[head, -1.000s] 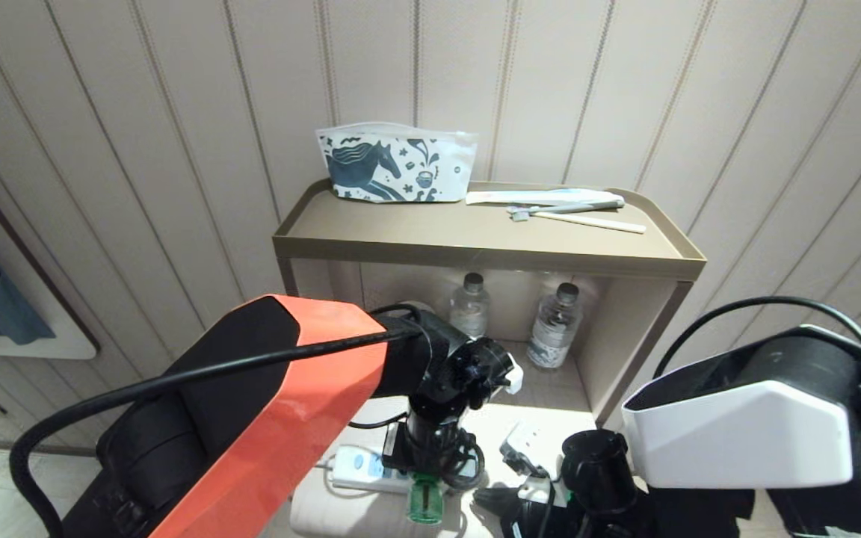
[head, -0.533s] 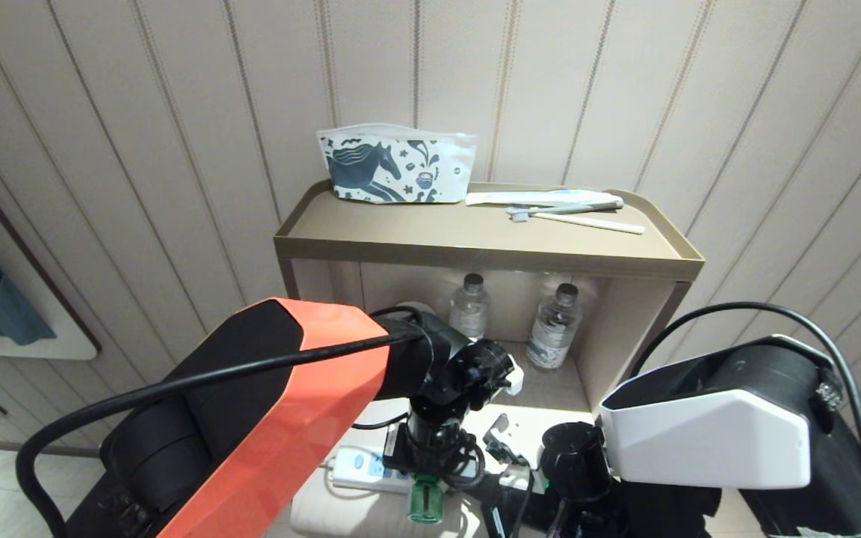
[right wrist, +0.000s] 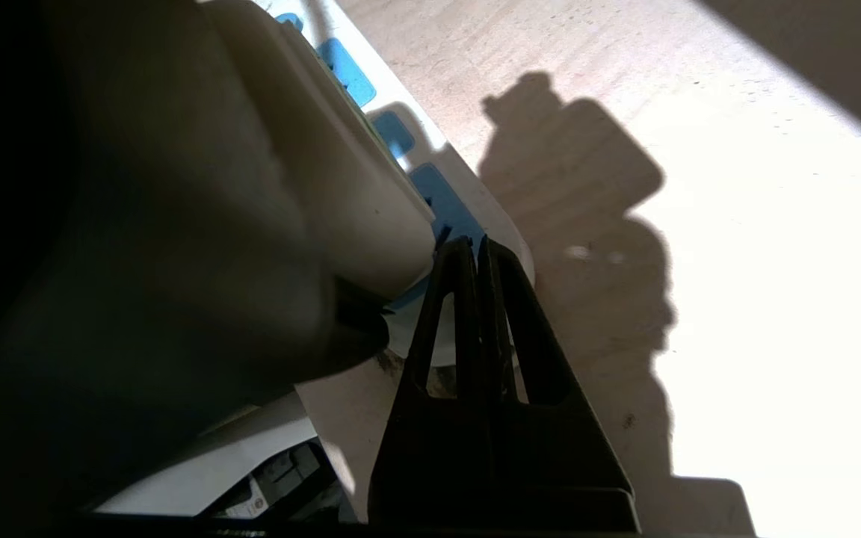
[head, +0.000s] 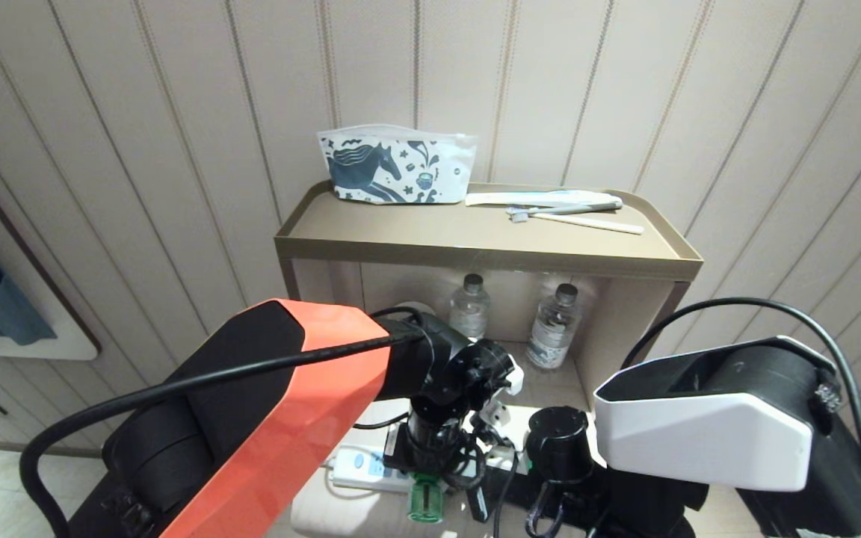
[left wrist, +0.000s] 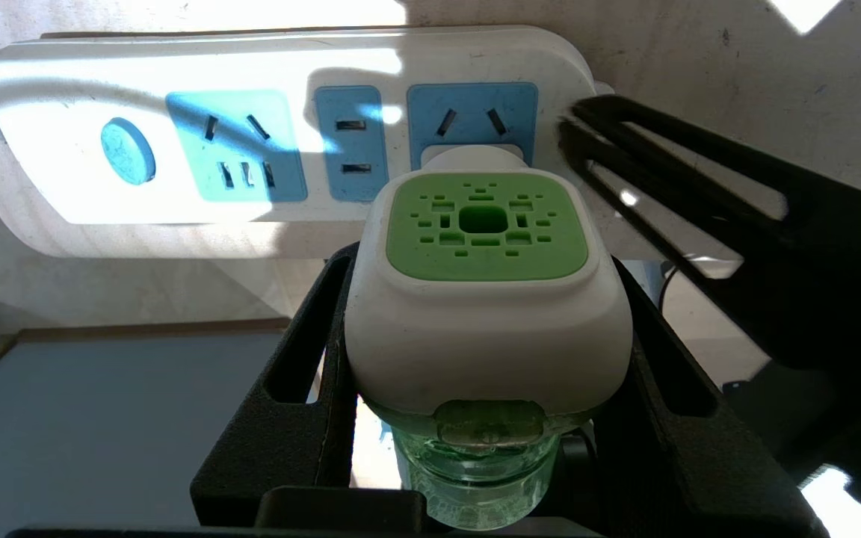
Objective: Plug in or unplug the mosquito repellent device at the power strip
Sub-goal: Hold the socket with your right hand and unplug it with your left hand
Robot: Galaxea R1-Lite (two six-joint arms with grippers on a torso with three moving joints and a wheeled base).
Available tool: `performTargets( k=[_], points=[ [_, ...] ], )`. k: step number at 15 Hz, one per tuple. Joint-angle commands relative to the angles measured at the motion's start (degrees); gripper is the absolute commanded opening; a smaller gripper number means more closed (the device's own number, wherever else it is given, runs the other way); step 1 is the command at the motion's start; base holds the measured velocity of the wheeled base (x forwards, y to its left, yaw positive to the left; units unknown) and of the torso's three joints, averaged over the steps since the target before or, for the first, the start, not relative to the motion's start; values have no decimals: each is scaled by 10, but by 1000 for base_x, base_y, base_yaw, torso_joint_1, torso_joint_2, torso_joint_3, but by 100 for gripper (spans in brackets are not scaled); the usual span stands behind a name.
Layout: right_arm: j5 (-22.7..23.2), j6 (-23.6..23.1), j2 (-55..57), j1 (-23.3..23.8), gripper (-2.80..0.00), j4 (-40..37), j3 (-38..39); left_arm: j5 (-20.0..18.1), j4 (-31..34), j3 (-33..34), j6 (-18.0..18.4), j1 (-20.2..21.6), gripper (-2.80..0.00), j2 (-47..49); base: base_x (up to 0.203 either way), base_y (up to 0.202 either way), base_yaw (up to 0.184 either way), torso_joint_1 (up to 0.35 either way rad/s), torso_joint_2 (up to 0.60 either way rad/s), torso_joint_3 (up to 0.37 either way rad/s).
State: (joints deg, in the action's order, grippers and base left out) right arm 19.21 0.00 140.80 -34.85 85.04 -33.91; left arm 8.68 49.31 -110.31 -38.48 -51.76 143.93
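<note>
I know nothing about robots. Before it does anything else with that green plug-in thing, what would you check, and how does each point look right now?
1. Left gripper closed around the mosquito repellent device: ok.
2. Device seated in the end socket of the power strip: looks ok; prongs hidden.
3. Right gripper shut, tips at the strip's end: ok.
4. Right tips pressing the strip down: cannot tell.
5. Other sockets free: ok.

We cannot see whether the mosquito repellent device (left wrist: 486,299) has its pins seated in the power strip (left wrist: 281,134); its body hides them, and its bottle ends just inside the frame's edge.
</note>
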Motion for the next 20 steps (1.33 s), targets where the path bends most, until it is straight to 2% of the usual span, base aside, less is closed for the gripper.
performTargets(
  k=[1, 8, 20],
  points=[
    [2, 0, -3, -7, -280, -19, -17, 1, 2, -1, -1, 0, -280, 6, 0, 0, 0, 0, 0, 0],
    [6, 0, 2, -7, -280, -20, -7, 1, 0, -2, 1, 1, -280, 5, 0, 0, 0, 0, 0, 0],
    [6, -2, 5, 1, -280, -15, -5, 1, 0, -2, 2, 27, -280, -30, 0, 0, 0, 0, 0, 0]
  ],
)
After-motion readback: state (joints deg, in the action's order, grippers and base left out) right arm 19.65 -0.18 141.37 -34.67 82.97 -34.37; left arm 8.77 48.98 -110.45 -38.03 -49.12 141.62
